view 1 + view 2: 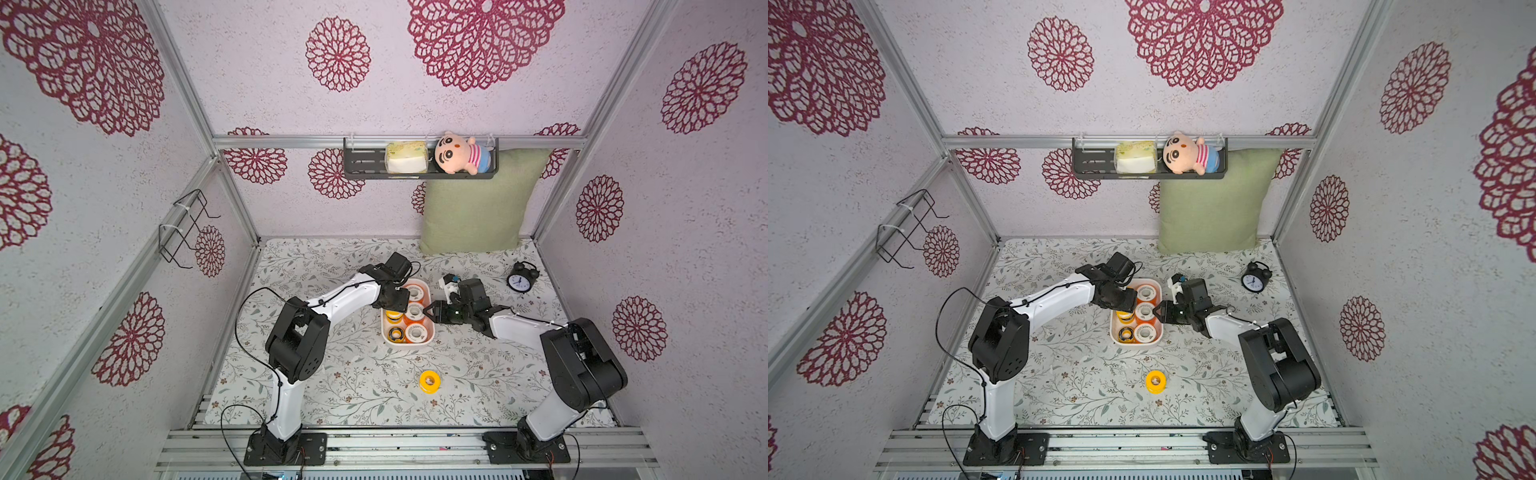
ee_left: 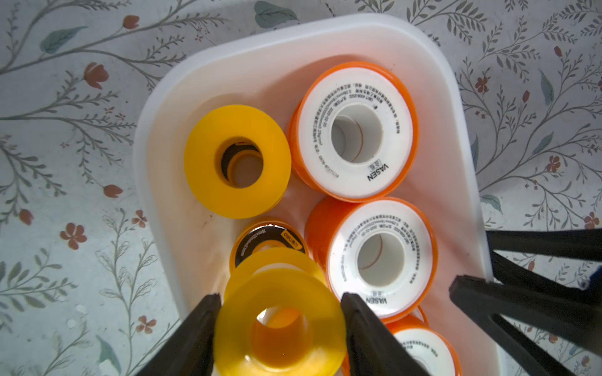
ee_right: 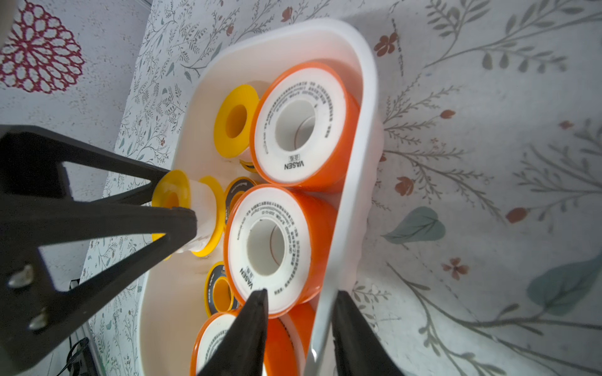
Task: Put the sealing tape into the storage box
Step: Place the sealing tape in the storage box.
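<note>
The floral tablecloth [image 1: 353,374] covers your whole work surface, with a green pillow [image 1: 478,203] propped against the back wall. Your storage box [image 2: 293,39], a shallow white tub with rounded corners, sits mid-table between the two arms. A black alarm clock [image 1: 521,279] stands well to its right.

Inside the box, three orange spools with white faces printed "VASEN" [image 2: 356,130] fill the right-hand row. The left row has a plain yellow spool [image 2: 237,161] and yellow ones with black ring faces [image 2: 267,241]. One more yellow spool [image 1: 429,381] lies on the cloth, well apart from the box, toward the arms' bases.

Your left gripper [image 2: 280,298] is clamped on a yellow-flanged spool wound with white tape [image 2: 237,332], holding it over the box's left row. Your right gripper [image 3: 301,294] straddles the box's right wall with its jaws narrow, one finger inside and one outside. You cannot tell whether it actually pinches the wall.
</note>
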